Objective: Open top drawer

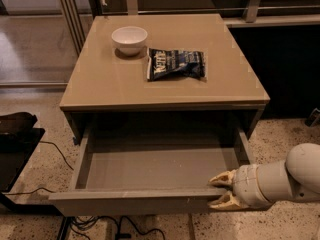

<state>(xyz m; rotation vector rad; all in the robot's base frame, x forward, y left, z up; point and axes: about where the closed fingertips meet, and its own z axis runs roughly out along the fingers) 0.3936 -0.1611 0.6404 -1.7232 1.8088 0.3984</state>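
**Spotter:** What do you have on the camera view?

**Operator:** The top drawer [155, 166] is pulled well out of the cabinet [100, 79] towards the near side. Its shallow grey inside is bare and its front panel runs along the near edge. My gripper [222, 190] is at the right end of that panel, coming in from the right. One of the fingers [221, 178] is inside the drawer and the other is on the outer face. They are closed down to about the thickness of the panel, so I read it as pinched between them and nothing else held.

**Spotter:** How do you expect it to handle?

**Operator:** I judge it stiff and fairly light. It's a rigid box with nothing in it, and it should run straight on its side rails. The face is smooth and has no handle, so the top lip is the only real hold. My grip is far off-centre, so a pull here could skew the drawer in its runners. A hold nearer the middle would draw more evenly, and a smooth panel could slide out of a loose pinch.

**Spotter:** Anything at risk on top?

**Operator:** A white bowl [129, 39] and a chip bag [176, 64] sit on the far half of the cabinet top, well apart from the gripper. A jolt might shift them, though the bag is soft.
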